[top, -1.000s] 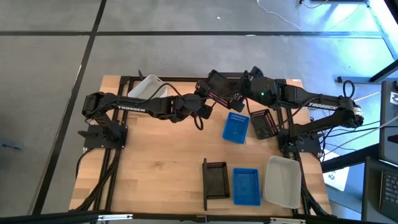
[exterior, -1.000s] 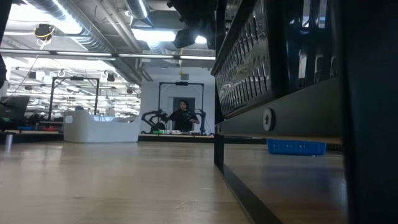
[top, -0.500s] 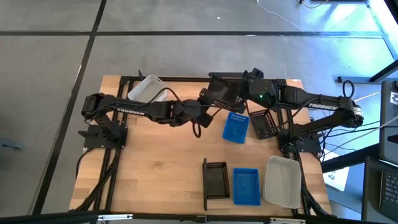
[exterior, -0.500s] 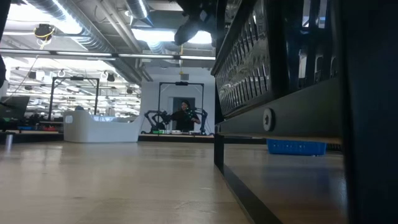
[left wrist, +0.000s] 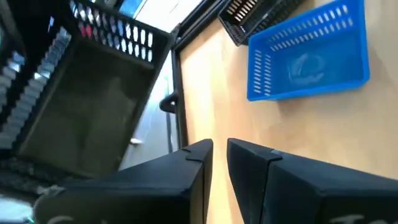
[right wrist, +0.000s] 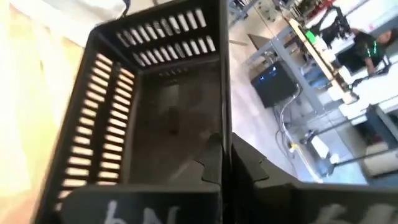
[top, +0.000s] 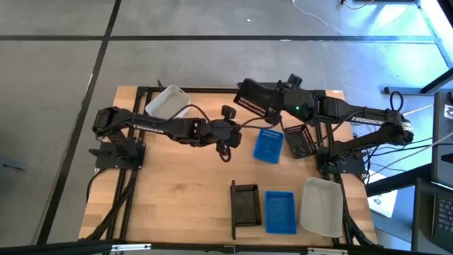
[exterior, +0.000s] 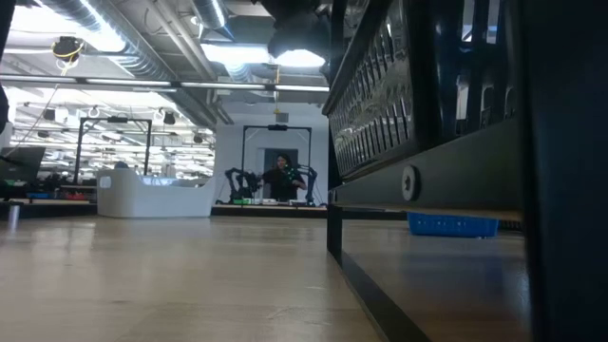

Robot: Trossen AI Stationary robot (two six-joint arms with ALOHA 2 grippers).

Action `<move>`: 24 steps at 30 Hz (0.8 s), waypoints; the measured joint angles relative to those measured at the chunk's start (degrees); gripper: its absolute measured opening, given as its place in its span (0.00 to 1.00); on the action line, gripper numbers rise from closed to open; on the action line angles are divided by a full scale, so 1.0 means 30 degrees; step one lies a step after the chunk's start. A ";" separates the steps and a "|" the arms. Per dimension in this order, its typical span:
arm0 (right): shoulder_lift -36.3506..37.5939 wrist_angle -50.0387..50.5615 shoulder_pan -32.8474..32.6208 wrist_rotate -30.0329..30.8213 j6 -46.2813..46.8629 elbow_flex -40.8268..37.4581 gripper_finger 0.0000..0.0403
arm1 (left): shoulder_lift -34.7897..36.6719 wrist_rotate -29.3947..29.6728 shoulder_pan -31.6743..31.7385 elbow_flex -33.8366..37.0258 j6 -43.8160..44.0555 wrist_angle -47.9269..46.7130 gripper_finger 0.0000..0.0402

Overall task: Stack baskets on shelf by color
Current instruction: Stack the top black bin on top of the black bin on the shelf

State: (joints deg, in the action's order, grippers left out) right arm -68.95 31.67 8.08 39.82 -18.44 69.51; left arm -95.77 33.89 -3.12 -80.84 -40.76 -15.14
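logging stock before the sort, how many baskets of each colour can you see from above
white baskets: 2
blue baskets: 2
black baskets: 3
total: 7 in view; any nested inside others would not show

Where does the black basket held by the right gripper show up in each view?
High view: black basket near the table's back edge, in the right gripper.
Low view: not identifiable.
Left wrist view: at left, tilted.
Right wrist view: fills the middle, wall pinched by the gripper.
Shared landmark: the loose blue basket, in the high and left wrist views.
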 joint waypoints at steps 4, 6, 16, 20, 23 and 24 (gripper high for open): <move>0.0007 0.2051 -0.0545 0.1752 0.2450 0.1141 0.01 | 0.0293 0.0876 -0.0297 0.0000 0.1497 -0.0929 0.11; 0.0007 0.3678 -0.0986 0.2762 0.4097 0.1826 0.01 | 0.0573 0.0943 -0.0382 0.0000 0.1809 -0.1635 0.11; 0.0036 1.0228 -0.4176 0.4361 1.2019 0.4358 0.01 | 0.4333 0.0954 -0.0383 0.0025 0.6146 -0.7317 0.11; 0.0019 1.2179 -0.5245 0.4059 1.5736 0.4780 0.01 | 0.5807 0.1007 -0.0383 0.0022 0.8508 -0.8329 0.11; 0.0026 1.3374 -0.5865 0.2795 1.9064 0.5163 0.01 | 0.6612 0.1079 -0.0376 -0.0007 0.9877 -0.8947 0.11; 0.0022 1.3692 -0.6133 0.2229 2.0362 0.5327 0.01 | 0.6945 0.1072 -0.0383 0.0044 1.0197 -0.9651 0.11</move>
State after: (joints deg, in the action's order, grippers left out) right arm -68.88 72.75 -10.32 46.51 42.65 85.50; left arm -74.93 37.10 -4.27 -80.71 -10.17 -44.09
